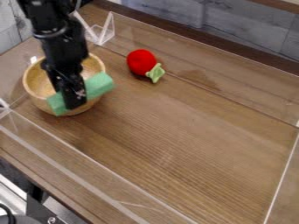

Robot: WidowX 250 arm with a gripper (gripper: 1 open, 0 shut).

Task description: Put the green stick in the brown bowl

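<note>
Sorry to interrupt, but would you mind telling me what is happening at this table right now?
The robot arm's gripper is shut on the green stick and holds it off the table, over the near edge of the brown bowl. The stick is not yet released into the bowl. A red ball with a small green piece sits on the table to the right, untouched.

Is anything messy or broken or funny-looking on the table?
Nothing is spilled or broken. The green stick sits tilted in the gripper, jaws shut on it, above the brown bowl. The red ball rests alone on the wooden table.
</note>
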